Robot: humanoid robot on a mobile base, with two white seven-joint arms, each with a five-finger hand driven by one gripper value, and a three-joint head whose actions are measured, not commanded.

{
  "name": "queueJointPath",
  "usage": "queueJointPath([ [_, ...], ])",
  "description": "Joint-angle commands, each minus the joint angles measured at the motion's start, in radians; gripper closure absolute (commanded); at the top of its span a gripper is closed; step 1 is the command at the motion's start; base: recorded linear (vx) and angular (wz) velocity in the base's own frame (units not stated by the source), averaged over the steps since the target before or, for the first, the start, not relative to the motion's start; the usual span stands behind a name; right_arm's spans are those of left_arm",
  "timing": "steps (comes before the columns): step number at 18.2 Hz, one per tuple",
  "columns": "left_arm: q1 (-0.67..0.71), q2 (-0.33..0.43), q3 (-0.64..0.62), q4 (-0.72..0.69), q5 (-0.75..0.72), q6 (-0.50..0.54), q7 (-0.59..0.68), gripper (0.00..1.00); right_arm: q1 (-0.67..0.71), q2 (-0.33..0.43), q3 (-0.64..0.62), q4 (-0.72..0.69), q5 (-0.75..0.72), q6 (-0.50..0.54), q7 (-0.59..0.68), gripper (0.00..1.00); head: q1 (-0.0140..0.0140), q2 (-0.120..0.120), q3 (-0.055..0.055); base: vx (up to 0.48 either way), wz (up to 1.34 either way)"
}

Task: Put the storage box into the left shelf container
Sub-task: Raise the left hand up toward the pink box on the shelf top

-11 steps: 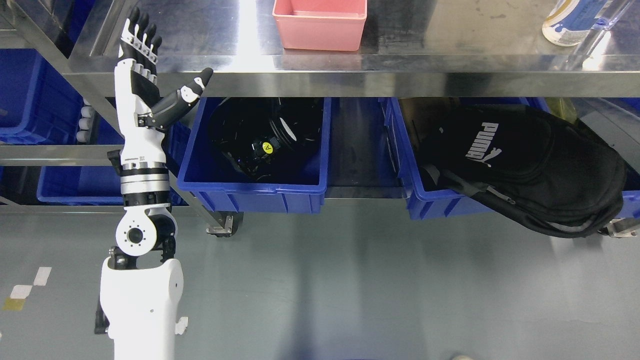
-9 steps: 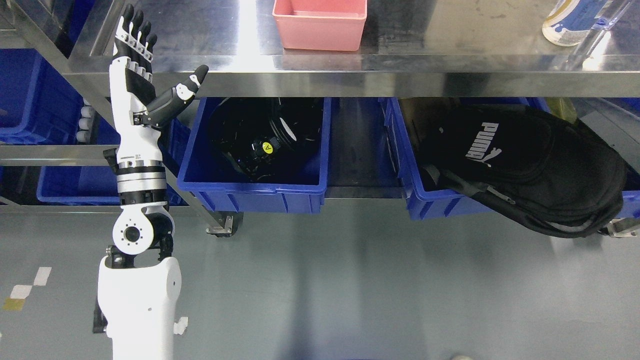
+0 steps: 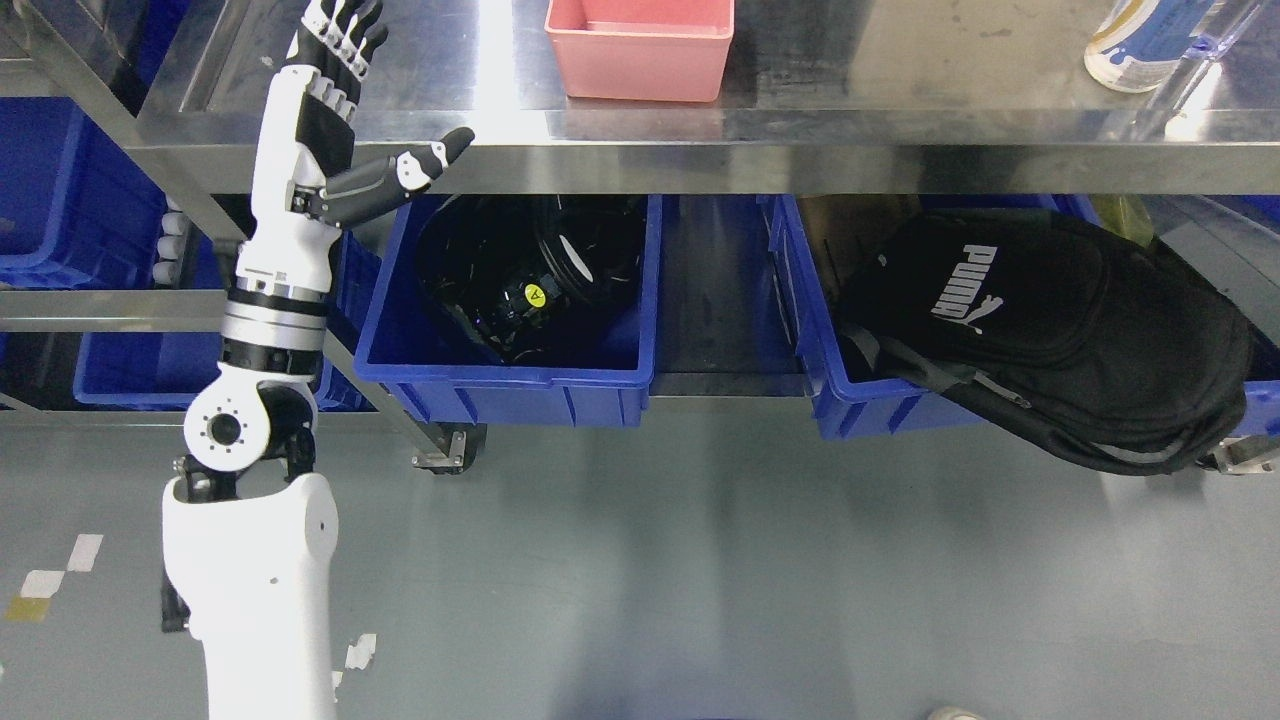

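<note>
The left hand is raised in front of the steel shelf edge, with the four fingers straight and together, the thumb spread out to the right, and nothing held in it. Its arm comes up from the lower left of the head view. The right hand does not show.

Just below and to the right of the thumb is the left blue container on the lower shelf. It already holds a black item with a yellow sticker, so the free room inside looks limited. Further to the right, well apart from the hand, a second blue container carries a black backpack that hangs over its rim.

Beyond the hand and to its right, on the top shelf, the pink storage box stands upright near the front edge. It is not yet grasped. Far to the right a bottle stands on the same surface.

I judge the step as the reach toward the box. The risks: the fingers may hit the shelf edge while passing over it; a one-sided push may slide the box backward instead of gripping it; and later the box may catch on the upper shelf or sit crooked on the black item.
</note>
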Motion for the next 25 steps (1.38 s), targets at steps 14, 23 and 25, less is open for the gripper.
queueJointPath([
  [14,-0.571,0.402,-0.459,0.323,-0.170,0.140,-0.519,0.04,-0.005,-0.017,0.000,-0.017,-0.021,0.000,0.004,0.00,0.0000,0.000,0.000,0.000,0.00],
  [23,-0.674,0.199,-0.539,0.526,-0.342,0.120,-0.520,0.02,-0.003,-0.017,0.000,-0.017,-0.021,0.000,0.003,0.00,0.0000,0.000,0.000,0.000,0.00],
  [25,-0.706,0.152,-0.562,0.577,-0.370,0.120,-0.520,0.02,-0.005,-0.017,0.000,-0.017,-0.021,-0.001,0.003,0.00,0.0000,0.000,0.000,0.000,0.00],
])
